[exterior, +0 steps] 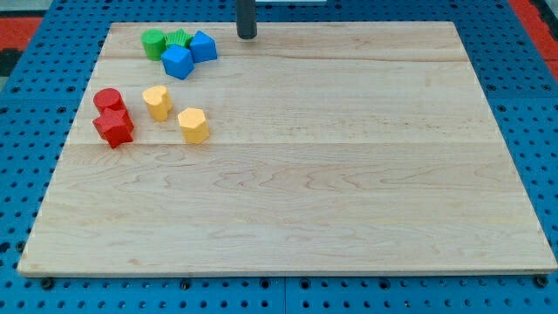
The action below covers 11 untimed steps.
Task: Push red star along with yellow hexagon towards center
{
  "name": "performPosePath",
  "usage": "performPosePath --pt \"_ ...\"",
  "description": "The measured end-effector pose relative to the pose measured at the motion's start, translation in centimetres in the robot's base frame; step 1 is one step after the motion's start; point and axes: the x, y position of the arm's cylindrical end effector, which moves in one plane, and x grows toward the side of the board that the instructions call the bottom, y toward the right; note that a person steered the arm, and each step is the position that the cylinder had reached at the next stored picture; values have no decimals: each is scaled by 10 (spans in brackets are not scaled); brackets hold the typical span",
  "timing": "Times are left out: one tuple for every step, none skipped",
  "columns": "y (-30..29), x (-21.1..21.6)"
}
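Note:
The red star (113, 127) lies near the view's left edge of the wooden board (349, 174). A red cylinder (108, 98) touches it from above. The yellow hexagon (193, 125) sits to the right of the star, apart from it. A second yellow block (157, 102), rounded in shape, lies up and left of the hexagon. My tip (248, 36) rests at the view's top edge of the board, far above and to the right of these blocks, touching none.
At the view's top left, two green blocks (155, 43) (178, 38) and two blue blocks (177, 62) (203, 45) cluster together, just left of my tip. Blue pegboard (532, 105) surrounds the board.

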Motion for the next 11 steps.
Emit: performPosePath --pt "7 58" --pt "22 137" --pt "31 251" --pt "-91 299" --pt "-212 255" --pt "-251 214" --pt "-196 183" --pt "-143 178" --pt "-83 178" --pt "-25 178" --pt "41 182"
